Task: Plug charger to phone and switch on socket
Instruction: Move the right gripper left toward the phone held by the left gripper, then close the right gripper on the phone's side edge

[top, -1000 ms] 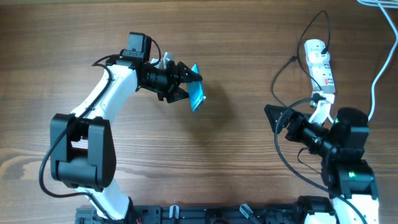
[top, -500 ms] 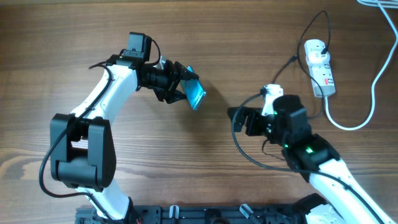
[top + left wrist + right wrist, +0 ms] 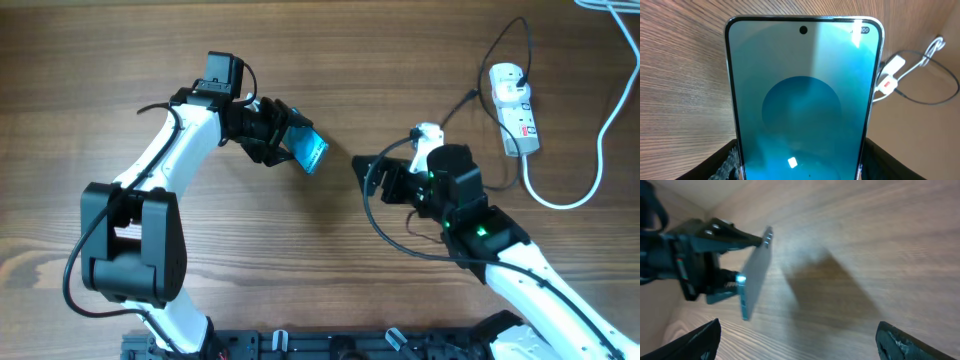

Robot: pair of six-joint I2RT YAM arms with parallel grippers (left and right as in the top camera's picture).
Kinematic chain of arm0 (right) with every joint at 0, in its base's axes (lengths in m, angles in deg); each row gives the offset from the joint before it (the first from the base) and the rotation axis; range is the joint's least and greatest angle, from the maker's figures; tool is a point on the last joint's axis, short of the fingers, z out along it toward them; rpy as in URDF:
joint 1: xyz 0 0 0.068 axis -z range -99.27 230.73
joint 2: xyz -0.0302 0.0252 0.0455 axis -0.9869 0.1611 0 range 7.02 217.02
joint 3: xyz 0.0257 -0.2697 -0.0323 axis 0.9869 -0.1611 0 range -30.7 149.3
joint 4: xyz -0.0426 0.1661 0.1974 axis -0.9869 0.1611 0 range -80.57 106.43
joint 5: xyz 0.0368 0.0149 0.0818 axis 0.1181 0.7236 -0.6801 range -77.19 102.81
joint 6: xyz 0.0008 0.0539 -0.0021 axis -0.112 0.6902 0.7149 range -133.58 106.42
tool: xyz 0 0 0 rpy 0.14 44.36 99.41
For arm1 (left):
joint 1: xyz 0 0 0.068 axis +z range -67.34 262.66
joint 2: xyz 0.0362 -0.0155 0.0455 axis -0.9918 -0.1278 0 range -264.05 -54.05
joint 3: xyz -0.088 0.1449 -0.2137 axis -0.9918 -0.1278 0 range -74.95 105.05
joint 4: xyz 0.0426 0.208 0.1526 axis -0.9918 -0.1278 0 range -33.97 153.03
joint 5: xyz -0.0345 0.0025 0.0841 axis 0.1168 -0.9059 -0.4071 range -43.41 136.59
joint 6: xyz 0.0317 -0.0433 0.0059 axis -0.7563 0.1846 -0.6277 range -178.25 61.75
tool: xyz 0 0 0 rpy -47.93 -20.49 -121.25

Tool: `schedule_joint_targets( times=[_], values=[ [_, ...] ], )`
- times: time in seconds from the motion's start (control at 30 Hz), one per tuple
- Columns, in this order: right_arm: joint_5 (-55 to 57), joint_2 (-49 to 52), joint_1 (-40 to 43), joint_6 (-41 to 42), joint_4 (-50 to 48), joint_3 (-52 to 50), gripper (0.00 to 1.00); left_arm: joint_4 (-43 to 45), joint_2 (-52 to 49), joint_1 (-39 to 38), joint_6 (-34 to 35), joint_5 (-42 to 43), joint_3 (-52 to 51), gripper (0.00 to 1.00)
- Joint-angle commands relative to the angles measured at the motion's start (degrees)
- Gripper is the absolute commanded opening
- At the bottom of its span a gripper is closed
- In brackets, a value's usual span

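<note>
Left pincer [image 3: 292, 143] pressed onto the lower end of the phone [image 3: 311, 152], lifted off the counter [image 3: 330, 60] about midway between the left and right edges and nearer the far edge. In my left wrist view the phone [image 3: 802, 100] stands upright and fills the frame, turquoise screen facing the camera, camera hole at the top. Right pincer [image 3: 372, 178] hovers just right of the phone, tips pointing at it and apart from it. In my right wrist view its fingers [image 3: 700, 340] are spread wide, and the phone [image 3: 756, 272] shows edge-on beyond them. Charger [image 3: 371, 226] loops along the counter beside my right arm and runs back toward the socket [image 3: 515, 108]; I cannot tell where its plug end is. Socket lies flat near the far right corner, with the white cord [image 3: 600, 140] curling along the right edge.
</note>
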Motion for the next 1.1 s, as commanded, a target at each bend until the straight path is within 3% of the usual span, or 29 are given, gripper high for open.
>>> schedule_joint_targets(
  times=[0.0, 0.23, 0.37, 0.9, 1.07],
  values=[
    [-2.6, 4.7, -0.7, 1.0, -3.3, 0.9, 0.99, 0.5, 2.0, 0.2, 2.7, -0.5, 1.5, 0.54],
    [-4.3, 16.3, -5.6, 1.4, -22.0, 0.9, 0.96, 0.7, 2.0, -0.3, 4.0, -1.5, 1.5, 0.52],
    [-3.4, 20.0, -7.0, 1.4, -26.6, 0.9, 0.92, 0.7, 2.0, -1.1, 4.4, -1.6, 1.5, 0.52],
    [3.1, 21.0, -9.1, 2.0, -29.3, 0.9, 0.69, 0.9, 2.0, -4.1, 7.0, 1.0, 1.5, 0.49],
    [4.2, 24.0, -9.1, 3.5, -30.8, 0.9, 0.66, 0.9, 2.0, -4.1, 7.0, 2.5, 1.5, 0.48]
  ],
)
